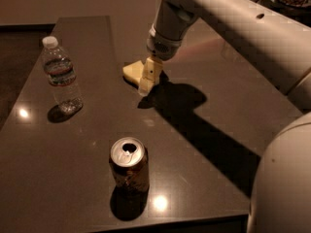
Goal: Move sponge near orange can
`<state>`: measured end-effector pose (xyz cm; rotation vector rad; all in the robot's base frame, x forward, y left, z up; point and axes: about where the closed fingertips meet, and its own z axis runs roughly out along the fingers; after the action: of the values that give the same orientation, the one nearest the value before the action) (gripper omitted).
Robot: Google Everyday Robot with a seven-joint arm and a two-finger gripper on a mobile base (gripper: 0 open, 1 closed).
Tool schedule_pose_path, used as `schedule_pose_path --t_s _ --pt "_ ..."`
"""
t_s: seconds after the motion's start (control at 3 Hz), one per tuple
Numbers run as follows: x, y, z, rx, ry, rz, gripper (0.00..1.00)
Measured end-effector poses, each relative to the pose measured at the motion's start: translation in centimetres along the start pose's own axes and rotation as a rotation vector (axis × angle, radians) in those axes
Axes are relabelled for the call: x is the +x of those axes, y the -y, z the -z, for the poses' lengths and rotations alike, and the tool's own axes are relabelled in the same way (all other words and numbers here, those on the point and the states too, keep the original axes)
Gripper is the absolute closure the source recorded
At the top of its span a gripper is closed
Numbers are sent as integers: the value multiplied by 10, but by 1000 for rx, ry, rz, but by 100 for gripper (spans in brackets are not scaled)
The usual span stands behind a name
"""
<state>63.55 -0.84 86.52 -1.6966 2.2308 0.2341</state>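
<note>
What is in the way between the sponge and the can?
Nothing visible. The sponge lies up-table from the can, with only bare table between. The bottle stands off to the left, out of that line. The pincer is at the sponge's right edge.
</note>
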Motion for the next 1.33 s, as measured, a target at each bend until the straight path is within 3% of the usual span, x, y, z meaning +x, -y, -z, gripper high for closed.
schedule_pose_path --t_s 0.67,1.33 --pt "-23 -10 -21 2 -50 38 45" --pt "-1 -43 21 47 -84 136 92"
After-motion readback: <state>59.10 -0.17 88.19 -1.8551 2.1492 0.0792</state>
